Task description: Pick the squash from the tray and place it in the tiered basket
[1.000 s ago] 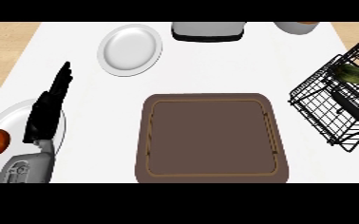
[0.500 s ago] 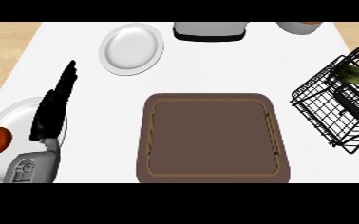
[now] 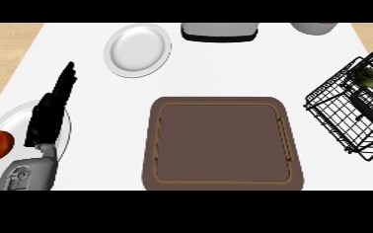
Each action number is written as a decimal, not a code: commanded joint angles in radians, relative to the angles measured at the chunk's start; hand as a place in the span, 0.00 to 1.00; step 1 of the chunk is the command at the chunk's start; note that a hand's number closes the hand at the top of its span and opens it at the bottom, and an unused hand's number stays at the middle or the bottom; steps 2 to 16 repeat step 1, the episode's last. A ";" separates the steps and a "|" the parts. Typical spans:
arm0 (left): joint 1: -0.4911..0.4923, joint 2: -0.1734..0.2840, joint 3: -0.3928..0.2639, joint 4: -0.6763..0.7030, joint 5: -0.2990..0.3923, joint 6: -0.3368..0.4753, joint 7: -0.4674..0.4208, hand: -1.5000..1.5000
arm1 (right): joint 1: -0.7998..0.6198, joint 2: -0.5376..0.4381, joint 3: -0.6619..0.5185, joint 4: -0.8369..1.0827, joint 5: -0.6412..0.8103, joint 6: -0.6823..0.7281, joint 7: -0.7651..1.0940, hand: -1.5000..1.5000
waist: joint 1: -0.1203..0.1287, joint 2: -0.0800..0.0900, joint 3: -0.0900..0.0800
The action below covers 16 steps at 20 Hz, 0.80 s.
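At far left, over a clear plate (image 3: 64,128) with something red-orange (image 3: 4,143) at its edge, left robot hand (image 3: 50,113) resting with fingers straight and pressed together, holding nothing. Further right, a white plate (image 3: 137,49) and a grey container (image 3: 220,31) at the back of the counter (image 3: 218,74). In the middle, tray (image 3: 223,143) bare, nothing on it. At far right, basket (image 3: 342,113) of black wire, with a greenish shape, probably the squash (image 3: 364,76), already lodged in its upper tier (cut by the edge, so hard to be sure). Right robot hand's black fingers partly in view there, in the basket by the squash. Judging by this, placing looks done; best now to keep clear of the wire while drawing back, avoid nudging the basket, and check that the squash sits settled, not perched on a rim.
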 commanded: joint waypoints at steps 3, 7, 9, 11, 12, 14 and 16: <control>0.016 -0.013 -0.007 0.001 0.012 -0.009 -0.005 0.50 | 0.048 -0.011 -0.017 0.062 -0.028 0.147 -0.167 0.00 | -0.004 0.002 0.004; 0.016 -0.013 -0.007 0.001 0.012 -0.009 -0.005 0.50 | 0.048 -0.011 -0.017 0.062 -0.028 0.147 -0.167 0.00 | -0.004 0.002 0.004; 0.016 -0.013 -0.007 0.001 0.012 -0.009 -0.005 0.50 | 0.048 -0.011 -0.017 0.062 -0.028 0.147 -0.167 0.00 | -0.004 0.002 0.004; 0.016 -0.013 -0.007 0.001 0.012 -0.009 -0.005 0.50 | 0.048 -0.011 -0.017 0.062 -0.028 0.147 -0.167 0.00 | -0.004 0.002 0.004; 0.016 -0.013 -0.007 0.001 0.012 -0.009 -0.005 0.50 | 0.048 -0.011 -0.017 0.062 -0.028 0.147 -0.167 0.00 | -0.004 0.002 0.004; 0.016 -0.013 -0.007 0.001 0.012 -0.009 -0.005 0.50 | 0.048 -0.011 -0.017 0.062 -0.028 0.147 -0.167 0.00 | -0.004 0.002 0.004; 0.016 -0.013 -0.007 0.001 0.012 -0.009 -0.005 0.50 | 0.048 -0.011 -0.017 0.062 -0.028 0.147 -0.167 0.00 | -0.004 0.002 0.004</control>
